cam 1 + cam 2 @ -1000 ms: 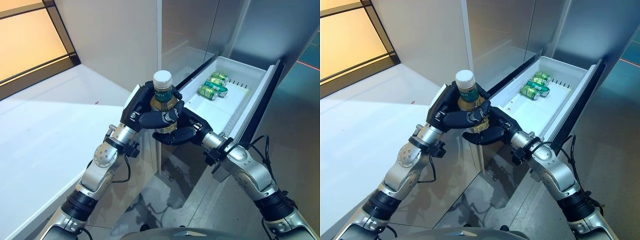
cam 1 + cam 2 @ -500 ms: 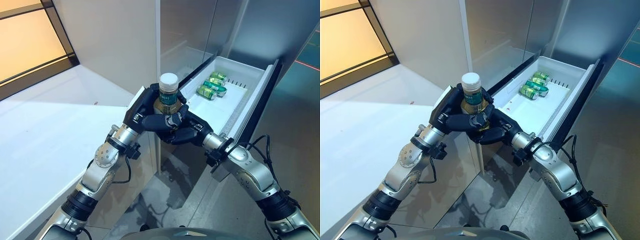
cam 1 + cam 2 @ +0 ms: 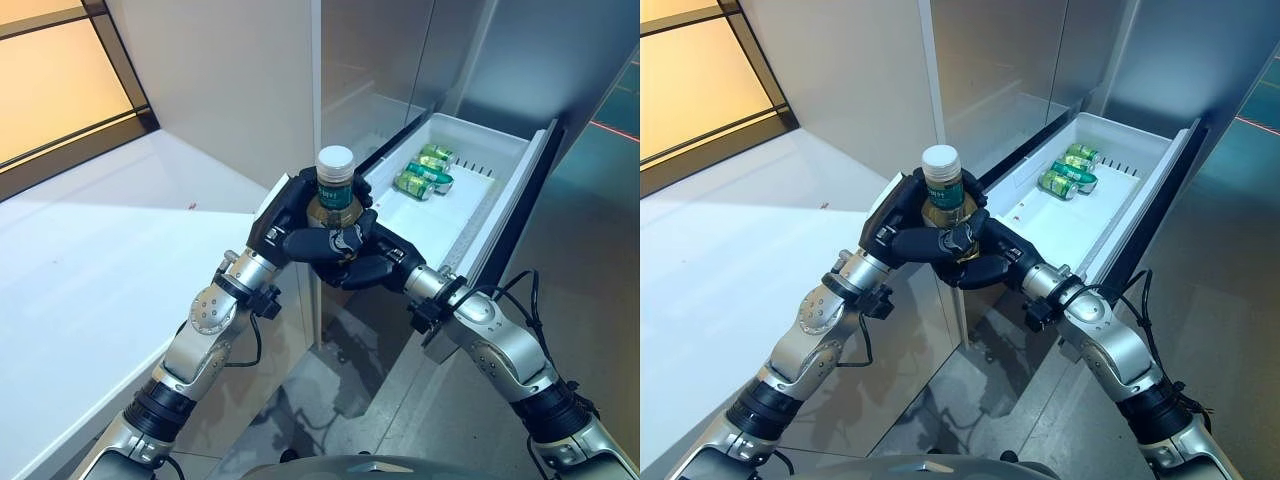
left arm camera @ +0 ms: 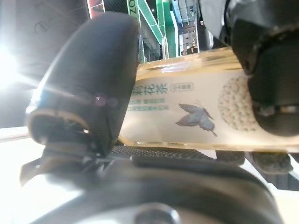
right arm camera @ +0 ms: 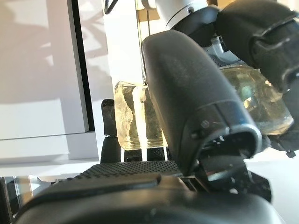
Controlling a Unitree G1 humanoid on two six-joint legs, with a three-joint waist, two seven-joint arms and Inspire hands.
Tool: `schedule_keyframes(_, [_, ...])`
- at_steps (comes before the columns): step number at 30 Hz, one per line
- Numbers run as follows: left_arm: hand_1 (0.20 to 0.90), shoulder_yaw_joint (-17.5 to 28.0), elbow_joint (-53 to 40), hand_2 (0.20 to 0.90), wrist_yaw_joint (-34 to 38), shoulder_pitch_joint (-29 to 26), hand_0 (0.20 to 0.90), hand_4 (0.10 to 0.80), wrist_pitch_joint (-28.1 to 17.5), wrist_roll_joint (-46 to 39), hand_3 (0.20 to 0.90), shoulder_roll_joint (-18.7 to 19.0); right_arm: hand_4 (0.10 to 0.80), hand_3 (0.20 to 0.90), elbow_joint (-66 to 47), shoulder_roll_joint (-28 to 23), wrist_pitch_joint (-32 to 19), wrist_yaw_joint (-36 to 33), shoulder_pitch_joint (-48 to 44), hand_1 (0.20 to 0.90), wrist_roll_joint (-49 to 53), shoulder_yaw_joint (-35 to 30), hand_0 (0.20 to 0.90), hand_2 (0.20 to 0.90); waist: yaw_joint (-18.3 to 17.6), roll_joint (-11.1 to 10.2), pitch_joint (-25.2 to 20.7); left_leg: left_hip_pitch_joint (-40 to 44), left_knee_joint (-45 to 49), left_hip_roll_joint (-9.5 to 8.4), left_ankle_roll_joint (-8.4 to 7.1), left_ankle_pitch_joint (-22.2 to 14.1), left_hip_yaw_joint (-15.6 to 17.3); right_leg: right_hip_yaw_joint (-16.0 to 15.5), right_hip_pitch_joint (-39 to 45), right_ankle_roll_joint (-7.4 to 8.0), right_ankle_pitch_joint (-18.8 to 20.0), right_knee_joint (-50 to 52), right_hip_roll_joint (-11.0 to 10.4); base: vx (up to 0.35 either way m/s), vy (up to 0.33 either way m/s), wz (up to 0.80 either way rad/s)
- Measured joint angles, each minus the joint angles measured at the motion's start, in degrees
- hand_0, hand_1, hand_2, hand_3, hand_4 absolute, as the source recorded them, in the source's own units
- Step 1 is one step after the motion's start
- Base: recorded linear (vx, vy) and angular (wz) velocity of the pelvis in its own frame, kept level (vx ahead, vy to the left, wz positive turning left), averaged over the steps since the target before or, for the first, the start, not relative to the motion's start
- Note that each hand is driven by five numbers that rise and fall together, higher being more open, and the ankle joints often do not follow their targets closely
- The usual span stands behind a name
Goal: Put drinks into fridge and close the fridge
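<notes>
The left hand (image 3: pixel 292 205) and the right hand (image 3: pixel 372 262) are both wrapped round the bottle (image 3: pixel 334 192) at the frame's centre, upright, white cap uppermost. Over the last second the bottle has drifted rightward toward the open fridge drawer (image 3: pixel 478 225) at upper right, then nearly stalled. Green cans (image 3: pixel 424 170) already lie inside; this looks like a handover before placing.

The bottle (image 3: pixel 335 200) is clear glossy plastic with a smooth white cap. The drawer (image 3: pixel 470 215) at upper right is smooth white plastic; the counter (image 3: pixel 90 250) is matt white.
</notes>
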Motion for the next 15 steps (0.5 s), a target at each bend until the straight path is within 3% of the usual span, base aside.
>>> schedule_keyframes(5, [0.9, 1.21, -0.07, 0.9, -2.52, 0.0, 0.9, 0.8, -0.43, -6.0, 0.9, -0.87, 0.1, 0.2, 0.02, -0.1, -2.82, -5.16, 0.0, 0.3, -10.81, -0.34, 0.3, 0.3, 0.02, -0.04, 0.02, -0.03, -0.01, 0.01, 0.0, 0.0, 0.0, -0.01, -0.03, 0.0, 0.0, -0.01, -0.02, 0.0, 0.0, 0.0])
schedule_keyframes(15, [0.9, 4.17, -6.1, 0.9, -4.69, -0.07, 0.9, 0.8, 1.57, -7.16, 0.9, -2.0, 0.1, 0.2, 5.39, -1.28, -6.08, -15.35, 0.0, 0.3, -24.33, -5.04, 0.3, 0.3, 0.21, -0.22, 0.16, -0.37, -0.02, -0.01, 0.02, -0.02, -0.38, -0.52, -0.09, 0.0, 0.0, 0.0, -0.06, 0.0, 0.011, 0.02])
